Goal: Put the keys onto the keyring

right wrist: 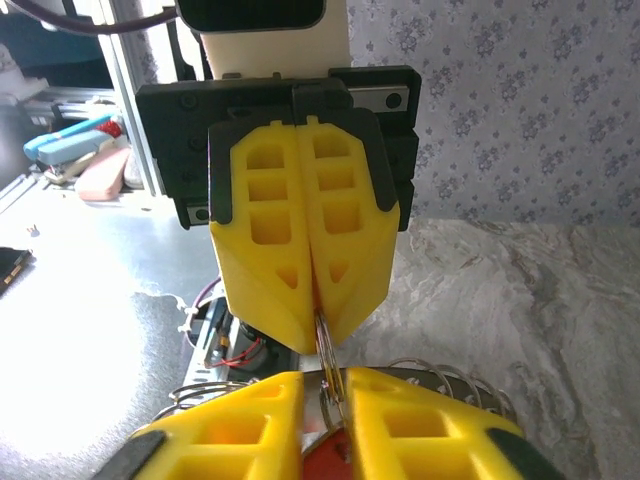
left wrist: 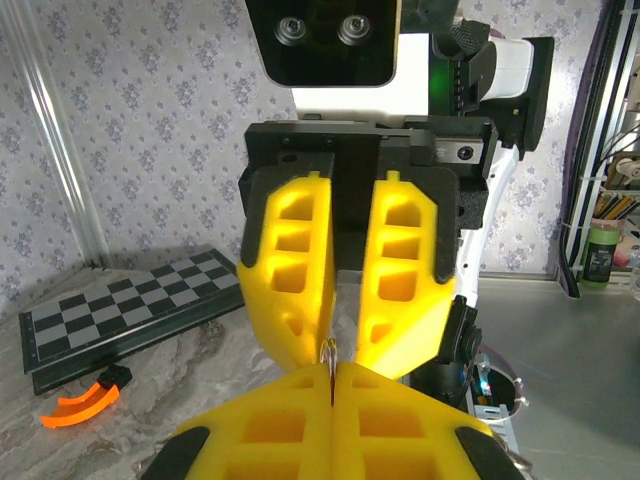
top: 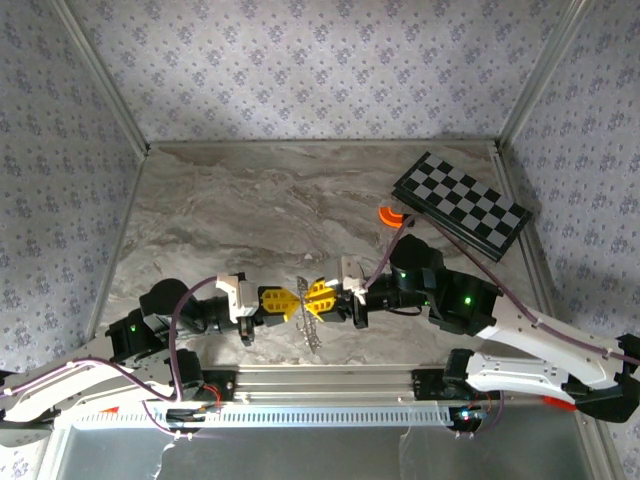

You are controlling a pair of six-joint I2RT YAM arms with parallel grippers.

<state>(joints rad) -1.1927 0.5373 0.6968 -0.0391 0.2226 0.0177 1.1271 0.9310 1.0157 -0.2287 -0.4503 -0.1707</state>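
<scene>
From above, the left gripper point(top: 299, 302) and right gripper point(top: 314, 298) meet tip to tip, well apart from the chequered board point(top: 460, 203), with the keyring point(top: 313, 332) hanging from the left one. At the left wrist, the left fingers are pressed together on the ring's wire, the board far behind. At the right wrist, the right fingers are closing on the keyring's wire.

On the top camera the keyring point(top: 312, 325) is too small for me to pick out single keys: it is a silvery smear hanging under the meeting yellow fingers. On the right wrist camera the red-headed key point(right wrist: 322, 462) is cut by the bottom edge, seen through the gap between the fingers of the right gripper point(right wrist: 325, 378). On the left wrist camera, the left gripper point(left wrist: 330, 368) pinches a bare sliver of metal, probably the ring.
</scene>
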